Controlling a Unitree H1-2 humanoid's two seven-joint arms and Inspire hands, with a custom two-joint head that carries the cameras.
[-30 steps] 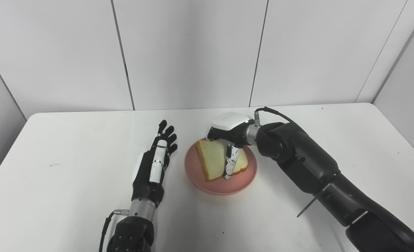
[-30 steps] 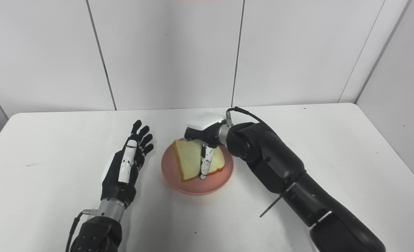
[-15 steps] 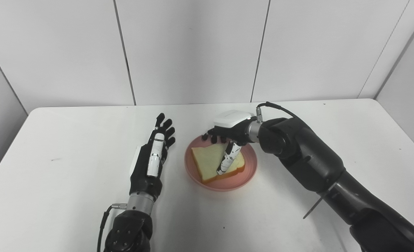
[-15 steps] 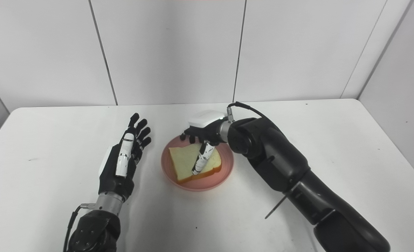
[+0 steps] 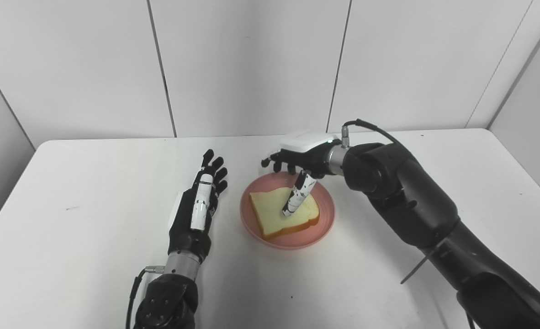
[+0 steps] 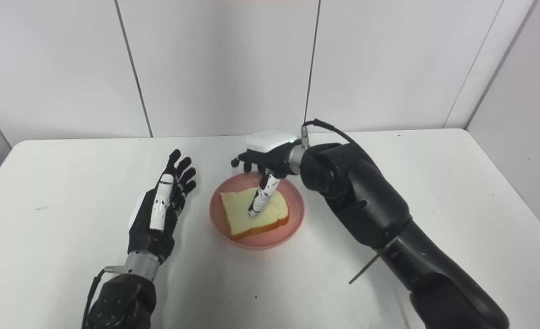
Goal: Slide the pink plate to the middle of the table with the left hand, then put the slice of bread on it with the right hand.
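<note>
The pink plate (image 5: 322, 223) sits near the middle of the white table. A slice of bread (image 5: 272, 217) with a brown crust lies flat on it. My right hand (image 5: 297, 160) hovers over the plate's far rim, open, fingers spread and thumb pointing down above the bread, holding nothing. My left hand (image 5: 197, 205) rests just left of the plate, open with fingers straight and pointing away, a small gap from the rim.
The white table (image 5: 92, 192) ends at a panelled wall behind and a wall on the right. My right forearm (image 5: 416, 214) crosses the table's right half from the bottom corner.
The bread went from tilted in my right hand to lying flat on the plate. The right hand let go, spread its fingers and rose toward the far rim. The camera view shifted slightly.
</note>
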